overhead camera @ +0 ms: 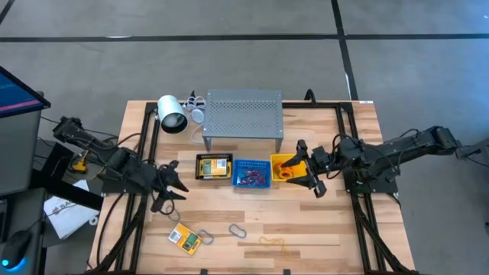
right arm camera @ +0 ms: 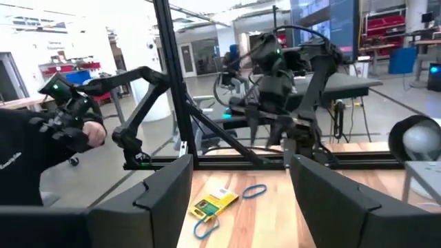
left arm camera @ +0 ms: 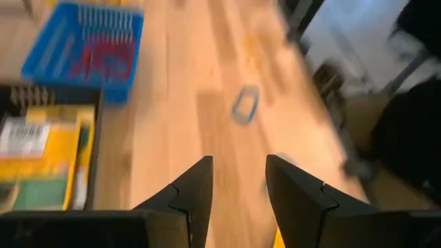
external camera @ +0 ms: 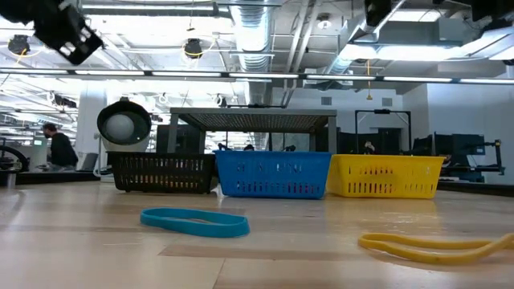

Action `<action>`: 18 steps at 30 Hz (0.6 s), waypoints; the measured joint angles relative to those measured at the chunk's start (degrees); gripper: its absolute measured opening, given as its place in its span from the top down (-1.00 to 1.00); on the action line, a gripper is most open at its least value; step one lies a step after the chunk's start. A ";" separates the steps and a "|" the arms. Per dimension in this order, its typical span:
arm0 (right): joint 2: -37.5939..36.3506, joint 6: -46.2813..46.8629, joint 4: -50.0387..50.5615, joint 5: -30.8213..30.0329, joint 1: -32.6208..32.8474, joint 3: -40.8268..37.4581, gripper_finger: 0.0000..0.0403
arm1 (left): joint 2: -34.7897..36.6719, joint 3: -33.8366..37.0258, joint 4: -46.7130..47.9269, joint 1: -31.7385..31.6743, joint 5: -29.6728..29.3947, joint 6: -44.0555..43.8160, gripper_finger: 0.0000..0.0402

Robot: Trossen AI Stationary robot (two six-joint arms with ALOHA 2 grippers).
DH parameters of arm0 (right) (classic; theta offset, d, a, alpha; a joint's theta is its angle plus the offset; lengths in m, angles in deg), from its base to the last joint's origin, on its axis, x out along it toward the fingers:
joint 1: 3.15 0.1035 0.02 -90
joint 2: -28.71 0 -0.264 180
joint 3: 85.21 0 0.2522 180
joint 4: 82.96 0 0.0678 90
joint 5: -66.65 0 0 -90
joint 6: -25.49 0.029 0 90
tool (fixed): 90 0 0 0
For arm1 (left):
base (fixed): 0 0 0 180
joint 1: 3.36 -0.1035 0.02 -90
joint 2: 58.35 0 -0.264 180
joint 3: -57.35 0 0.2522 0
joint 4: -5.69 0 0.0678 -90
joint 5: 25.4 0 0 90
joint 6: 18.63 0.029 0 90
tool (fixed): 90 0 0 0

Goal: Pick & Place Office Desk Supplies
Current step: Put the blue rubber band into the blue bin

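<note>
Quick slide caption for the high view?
Both end effectors hover open beside black, blue and yellow baskets; a crayon pack lies loose.

No legible text in any view. White label on the yellow pack (left arm camera: pixel 24 138) in the black basket (left arm camera: pixel 52 100): print too blurred to read. Dark sleeve (right arm camera: pixel 17 155) carries white lettering, unreadable.
</note>
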 joint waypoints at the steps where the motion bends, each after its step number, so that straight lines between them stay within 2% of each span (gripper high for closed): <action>1: 0.79 -0.24 -0.64 0.00 0.27 0.00 -0.19 | -0.74 -0.18 1.63 0.06 0.21 -0.29 0.35; 6: 6.51 -0.20 -5.01 -0.07 0.68 0.00 -0.19 | -7.05 -0.18 7.13 0.13 4.64 -3.15 0.35; 9: 10.59 0.88 -8.05 -0.09 0.68 0.00 -0.19 | -12.13 -0.18 7.23 0.13 8.36 -3.25 0.35; 13: 15.84 1.08 -13.67 -0.11 1.04 0.00 -0.19 | -18.88 -0.20 7.31 0.13 12.28 -1.63 0.35; 18: 19.99 2.21 -20.56 0.04 1.38 0.00 -0.19 | -24.44 -0.20 9.65 0.83 14.12 1.19 0.35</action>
